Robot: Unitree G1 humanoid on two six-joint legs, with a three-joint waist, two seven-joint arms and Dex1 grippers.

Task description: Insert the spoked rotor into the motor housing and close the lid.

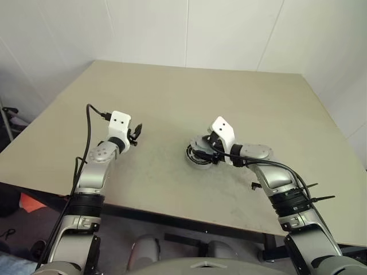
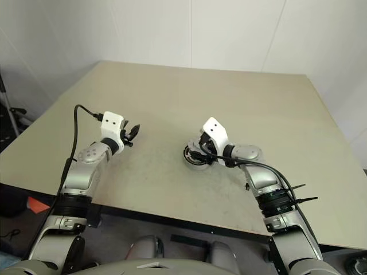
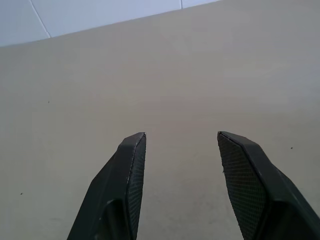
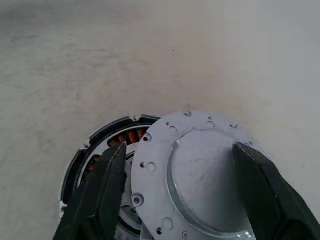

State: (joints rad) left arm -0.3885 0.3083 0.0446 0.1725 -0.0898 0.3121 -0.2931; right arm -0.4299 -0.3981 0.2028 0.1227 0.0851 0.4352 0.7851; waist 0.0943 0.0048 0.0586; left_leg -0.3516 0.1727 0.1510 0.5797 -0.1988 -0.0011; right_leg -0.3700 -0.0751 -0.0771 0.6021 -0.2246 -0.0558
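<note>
The motor housing [image 4: 107, 131] sits on the table in front of me, slightly right of centre, with reddish copper windings showing along one side. The grey lid [image 4: 200, 175] lies on top of it, shifted off-centre, so part of the housing stays uncovered. My right gripper [image 4: 177, 150] is open, one black finger on each side of the lid. In the head views the gripper [image 1: 202, 150] hangs low over the housing [image 1: 194, 157]. The spoked rotor is hidden. My left gripper [image 1: 135, 133] hovers over bare table to the left, open and empty [image 3: 182, 145].
The beige table [image 1: 172, 97] stretches far ahead to a white wall. Its front edge runs close below both arms. A black cable [image 1: 89, 123] loops up from my left wrist.
</note>
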